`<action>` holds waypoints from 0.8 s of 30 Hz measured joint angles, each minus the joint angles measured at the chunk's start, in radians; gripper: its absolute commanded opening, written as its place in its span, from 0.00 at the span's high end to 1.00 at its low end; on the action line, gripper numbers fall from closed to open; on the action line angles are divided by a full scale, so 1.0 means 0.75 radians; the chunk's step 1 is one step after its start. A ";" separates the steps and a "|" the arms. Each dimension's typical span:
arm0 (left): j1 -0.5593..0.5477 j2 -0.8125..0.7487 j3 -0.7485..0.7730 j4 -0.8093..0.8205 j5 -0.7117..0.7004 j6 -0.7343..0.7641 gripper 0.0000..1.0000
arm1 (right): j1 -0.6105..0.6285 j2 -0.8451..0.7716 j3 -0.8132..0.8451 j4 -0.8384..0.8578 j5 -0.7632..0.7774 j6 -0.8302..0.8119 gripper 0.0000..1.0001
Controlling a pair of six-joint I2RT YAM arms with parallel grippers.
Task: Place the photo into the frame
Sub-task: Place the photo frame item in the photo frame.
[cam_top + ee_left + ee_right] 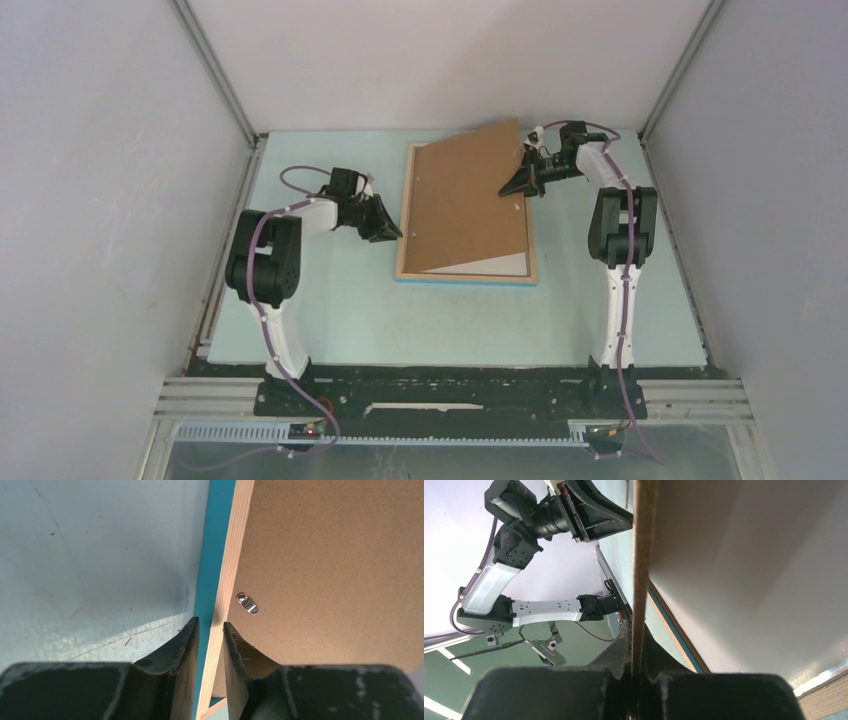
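The frame (466, 277) lies back-up on the table, with light wood rails and a turquoise edge. The photo (497, 264) lies in it white back up; only a wedge at the near right shows. The brown backing board (465, 200) lies askew over the frame, its far right corner beyond the rail. My right gripper (523, 180) is shut on the board's right edge (644, 555), which is seen edge-on between its jaws (638, 640). My left gripper (393, 231) straddles the frame's left rail (230, 565) and is closing on it (210, 627).
A small metal turn clip (247, 603) sits on the board (325, 555) near the left rail. The pale green table (330, 310) is bounded by grey walls on three sides. The left arm (529, 607) shows in the right wrist view.
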 measured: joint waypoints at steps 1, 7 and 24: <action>0.000 0.000 0.000 0.000 0.000 0.000 0.72 | 0.000 0.000 -0.001 0.001 0.000 0.001 1.00; 0.000 0.000 0.000 0.000 0.000 0.000 0.72 | 0.004 0.000 -0.003 0.012 -0.002 0.015 1.00; 0.000 0.001 0.000 0.001 0.005 -0.001 0.73 | 0.032 0.036 -0.007 0.098 0.037 0.076 0.56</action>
